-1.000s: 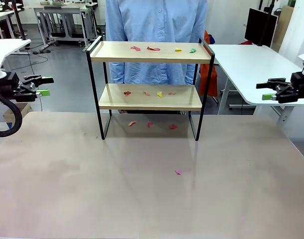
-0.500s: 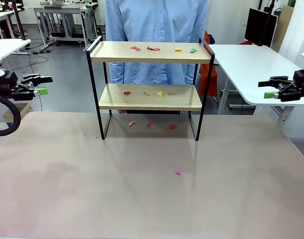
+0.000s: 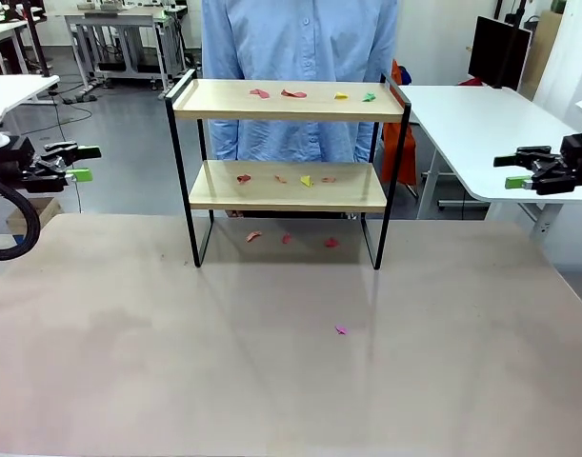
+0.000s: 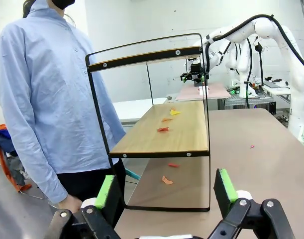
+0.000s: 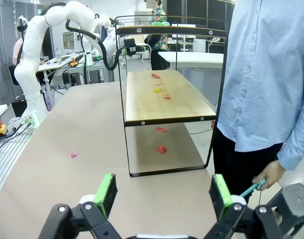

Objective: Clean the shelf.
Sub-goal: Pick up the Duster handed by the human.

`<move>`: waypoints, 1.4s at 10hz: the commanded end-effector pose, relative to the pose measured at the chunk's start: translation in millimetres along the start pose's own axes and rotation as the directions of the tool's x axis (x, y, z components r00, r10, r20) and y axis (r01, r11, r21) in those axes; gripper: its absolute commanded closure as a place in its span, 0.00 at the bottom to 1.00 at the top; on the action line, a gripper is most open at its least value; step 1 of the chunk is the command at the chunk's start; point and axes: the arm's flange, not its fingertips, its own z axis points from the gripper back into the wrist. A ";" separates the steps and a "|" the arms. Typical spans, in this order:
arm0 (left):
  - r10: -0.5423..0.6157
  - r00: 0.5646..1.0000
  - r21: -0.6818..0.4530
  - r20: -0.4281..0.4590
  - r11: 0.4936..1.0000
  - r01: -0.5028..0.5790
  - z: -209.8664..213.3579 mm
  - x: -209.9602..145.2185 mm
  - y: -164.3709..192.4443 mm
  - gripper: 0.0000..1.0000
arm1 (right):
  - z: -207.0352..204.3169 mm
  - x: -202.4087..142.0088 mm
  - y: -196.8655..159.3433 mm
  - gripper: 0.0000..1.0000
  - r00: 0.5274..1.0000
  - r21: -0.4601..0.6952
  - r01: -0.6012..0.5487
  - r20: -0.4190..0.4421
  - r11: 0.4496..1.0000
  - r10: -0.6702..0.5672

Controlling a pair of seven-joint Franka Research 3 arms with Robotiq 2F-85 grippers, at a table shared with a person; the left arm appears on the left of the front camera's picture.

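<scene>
Behind the shelf [image 3: 224, 195], the person [image 3: 300, 43] is cut off at the shoulders by the top edge and hidden below the waist. The coloured scraps [image 3: 293, 93] on the shelf's boards are too small to identify. Near the shelf, the person's hand [image 5: 271, 174] covers most of a thin teal thing [image 5: 252, 188]

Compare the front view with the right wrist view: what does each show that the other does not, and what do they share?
Front view: the upper face of the top board of the two-tier light wooden shelf in a thin black metal frame, with red, yellow and green scraps lying on it. Right wrist view: the person's hand hanging low, holding a thin teal object. Both: small coloured scraps on the lower board, red scraps under the shelf, and one pink scrap on the beige table in front.
</scene>
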 end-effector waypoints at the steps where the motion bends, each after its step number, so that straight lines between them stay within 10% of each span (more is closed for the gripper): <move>1: -0.005 1.000 0.000 -0.001 1.000 0.005 0.1 0.2 0.2 0.00 | 0.5 1.5 -1.1 0.00 1.000 -0.002 -0.008 0.001 1.000 0.008; 14: -0.005 1.000 0.000 -0.001 1.000 0.005 0.1 0.2 0.2 0.00 | 0.5 1.5 -1.1 0.00 1.000 -0.002 -0.008 0.001 1.000 0.008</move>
